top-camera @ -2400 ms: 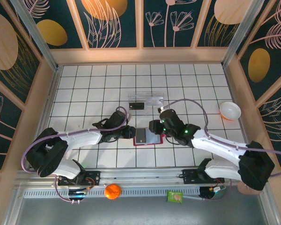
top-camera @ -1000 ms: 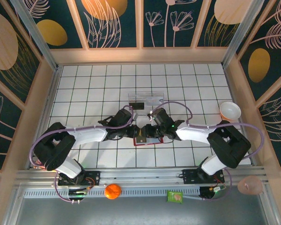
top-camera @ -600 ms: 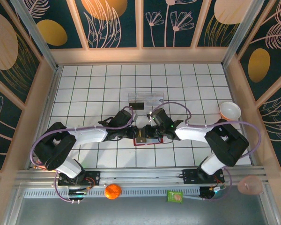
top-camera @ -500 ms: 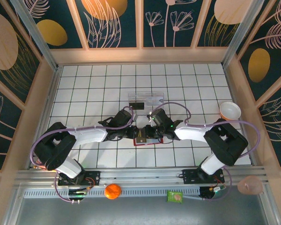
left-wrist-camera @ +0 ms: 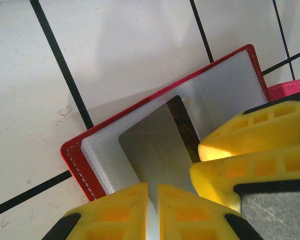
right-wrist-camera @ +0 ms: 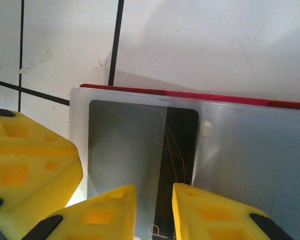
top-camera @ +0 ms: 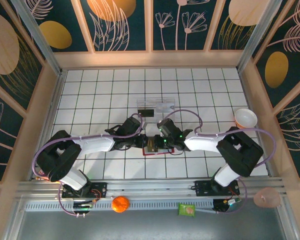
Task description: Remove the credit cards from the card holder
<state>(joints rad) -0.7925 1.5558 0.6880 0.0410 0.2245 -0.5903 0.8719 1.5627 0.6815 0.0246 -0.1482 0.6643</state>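
Left hand [left-wrist-camera: 152, 190]: clenched nearly flat. The near edge of the grey card [left-wrist-camera: 155, 145] runs into the slit of its jaws, so it reads as pinching that card. Step in hand, by judgement: pulling out the second card. The grip is made and the pull is not yet done, as the far part of the card sits in the pocket.

Card holder [left-wrist-camera: 74, 156]: lies open and flat on the tabletop [top-camera: 90, 95], centre front, directly between the two hands. Behind it and apart is a clear tray [top-camera: 162, 106] with the dark card [top-camera: 146, 113] at its left end. Whether that card is on the tray or just beside it is too small to tell, but it looks already out.

Right hand [right-wrist-camera: 154, 195]: jaws a little apart, tips down on the holder's clear inner pocket, close beside the left hand. Nothing is seen clamped between them. It is likely pinning the holder.

Next move calls for the left hand to draw the card out in its own plane while the right hand keeps the holder down. The risks are that the holder drags along or the thin pinch slips.

Looks: the holder has a red stitched rim, a pale grey-white inside and a glossy clear pocket with a small round stud. The card is silvery grey, thin and round-cornered, with a dark band along one side and faint scratches.
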